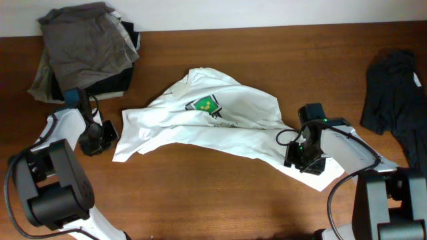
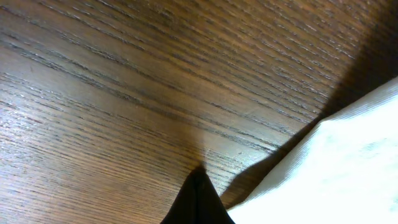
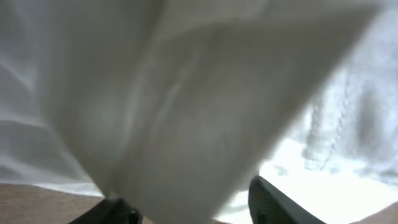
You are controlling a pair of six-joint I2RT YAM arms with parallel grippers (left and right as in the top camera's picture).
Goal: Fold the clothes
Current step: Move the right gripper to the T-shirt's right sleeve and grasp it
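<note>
White T-shirt (image 1: 213, 113) lay crumpled mid-table (image 1: 220, 193); left gripper (image 1: 100, 139) closed empty beside its edge, right gripper (image 1: 305, 159) straddled cloth, hold uncertain; judged best to secure both corners before spreading flat.

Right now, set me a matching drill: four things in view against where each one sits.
Things:
1 white T-shirt
2 grey-topped pile
3 dark garment
4 left gripper

Places:
a far left corner
b far right side
c centre, crumpled
d on bare wood at the shirt's left edge

Pairs: 1-c, 2-a, 3-b, 4-d
</note>
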